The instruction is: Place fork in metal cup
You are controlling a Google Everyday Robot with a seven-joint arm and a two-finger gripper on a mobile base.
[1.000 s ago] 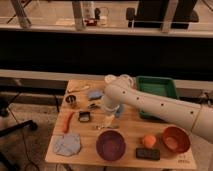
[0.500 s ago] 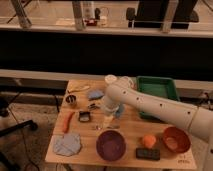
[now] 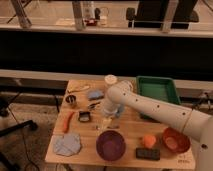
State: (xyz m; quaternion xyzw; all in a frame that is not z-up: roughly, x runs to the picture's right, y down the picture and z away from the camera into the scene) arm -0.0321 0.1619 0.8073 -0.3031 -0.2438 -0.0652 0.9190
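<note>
Inspection of the work table: the wooden table (image 3: pixel 131 131) is occupying the lower centre of the frame. The white arm (image 3: pixel 160 112) is reaching in from the lower right and bending down over the middle of the table. The gripper (image 3: pixel 106 122) is hanging just above the board at centre frame, pointing downward, with its jaws standing apart and nothing showing between them.

The fork (image 3: pixel 110 128), seen only as a thin silvery streak, is lying flat on the table directly below the gripper and just above the purple bowl (image 3: pixel 110 145); whether the two are touching cannot be told. The metal cup (image 3: pixel 71 99) is standing upright toward the left side of the table, well apart from the fork.

Other items noted: a white jar (image 3: pixel 110 80) is standing at the far edge, a green tray (image 3: pixel 159 90) is sitting at upper right, and a blue-grey cloth (image 3: pixel 67 144) is lying at lower left. An orange ball (image 3: pixel 148 141) and a reddish bowl (image 3: pixel 175 141) are sitting at lower right
</note>
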